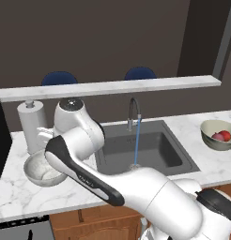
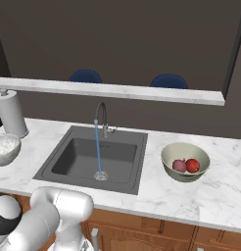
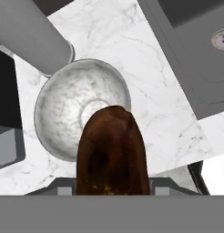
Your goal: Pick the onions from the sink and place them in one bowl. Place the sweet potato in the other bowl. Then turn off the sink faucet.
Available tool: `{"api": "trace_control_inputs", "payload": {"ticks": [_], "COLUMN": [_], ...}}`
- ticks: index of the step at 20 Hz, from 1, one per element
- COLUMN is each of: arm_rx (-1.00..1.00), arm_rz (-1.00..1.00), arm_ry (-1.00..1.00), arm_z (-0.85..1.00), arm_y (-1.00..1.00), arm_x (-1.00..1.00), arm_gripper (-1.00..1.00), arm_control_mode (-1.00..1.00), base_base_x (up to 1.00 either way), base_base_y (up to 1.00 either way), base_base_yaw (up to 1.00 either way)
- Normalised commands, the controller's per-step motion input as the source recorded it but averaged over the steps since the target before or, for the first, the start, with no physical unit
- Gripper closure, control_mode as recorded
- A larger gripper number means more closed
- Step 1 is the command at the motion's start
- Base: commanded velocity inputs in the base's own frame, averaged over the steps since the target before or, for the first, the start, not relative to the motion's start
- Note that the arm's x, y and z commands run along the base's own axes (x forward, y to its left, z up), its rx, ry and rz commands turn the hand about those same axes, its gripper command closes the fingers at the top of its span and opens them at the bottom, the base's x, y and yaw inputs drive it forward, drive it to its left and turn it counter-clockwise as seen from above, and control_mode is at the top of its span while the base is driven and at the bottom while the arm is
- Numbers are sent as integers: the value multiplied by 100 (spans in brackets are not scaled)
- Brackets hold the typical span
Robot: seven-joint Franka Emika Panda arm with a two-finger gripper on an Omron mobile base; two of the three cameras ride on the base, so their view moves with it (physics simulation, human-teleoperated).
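White marble counter (image 2: 166,196) runs along the front of this rendered kitchen, with wooden cabinet fronts below it and a dark wall behind.

Nearest, in the hand view, the sweet potato (image 3: 112,152) stands clamped between the jaws, which are closed tight on its lower part; the finger tips themselves show on either side of it. It hangs above the counter, just at the near rim of the silvery mottled bowl (image 3: 68,104), not yet over the bowl's middle. It looks firm, fairly light and dull-skinned rather than slick, so a grip across its short width, as now, should hold; its oblong shape may let it pivot or roll once let go, so I judge a low release over the bowl's centre to be safest.

Further on, the sink (image 2: 73,162) lies just beside the grey bowl, and no vegetables are visible in its basin. Water runs in a thin blue stream from the faucet (image 2: 101,115) onto the drain, so the tap is yet to be shut off.

Farthest along the counter, well apart from the arm, the olive-beige bowl (image 2: 174,169) holds both onions (image 2: 186,165), touching each other.
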Motion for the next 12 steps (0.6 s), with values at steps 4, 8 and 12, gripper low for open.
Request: {"api": "trace_control_inputs", "payload": {"ticks": [4, 8, 12], "arm_rx": [-4, -4, -1], "arm_rz": [-2, -2, -3], "arm_ry": [0, -1, 0], "arm_z": [-20, -17, -26], "arm_y": [16, 9, 0], "arm_x": [20, 15, 4], "arm_gripper": [100, 100, 100], "arm_control_mode": [-100, -100, -100], "base_base_x": [0, 0, 0], "base_base_y": [0, 0, 0], "base_base_yaw": [0, 0, 0]}}
